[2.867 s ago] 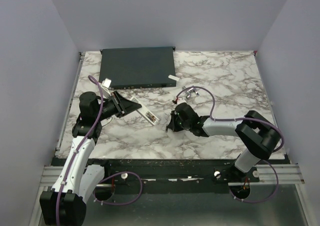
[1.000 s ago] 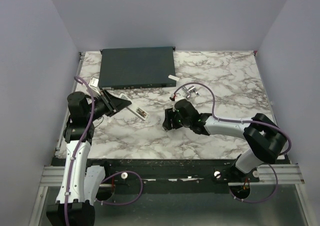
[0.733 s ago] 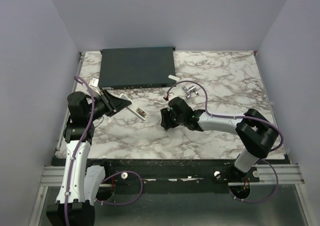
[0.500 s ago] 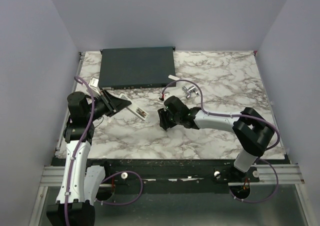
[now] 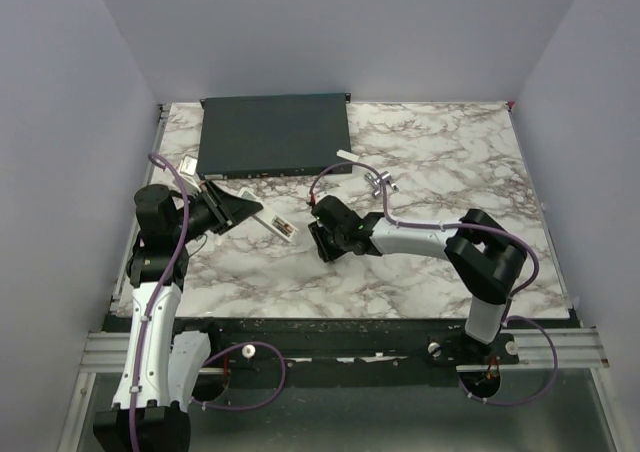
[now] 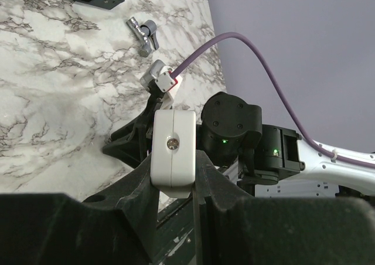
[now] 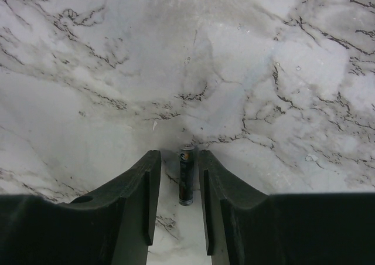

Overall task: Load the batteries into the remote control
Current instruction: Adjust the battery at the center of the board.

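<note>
My left gripper is shut on the remote control, a slim white bar that juts out to the right above the table. The left wrist view shows its white end clamped between the two dark fingers. One of the batteries, a thin dark cylinder, lies flat on the marble. My right gripper is down around it, jaws open, with a narrow gap on each side. From above, the right gripper sits just right of the remote's free end, and the battery is hidden under it.
A large flat dark-grey box lies along the back left. A small white piece rests by its right corner. Small grey metal parts lie behind the right arm. The right arm's purple cable loops over the table.
My right gripper has slid left toward the remote and its jaws have opened around the battery. The left arm, which had drawn back left earlier, has held still with the remote.
</note>
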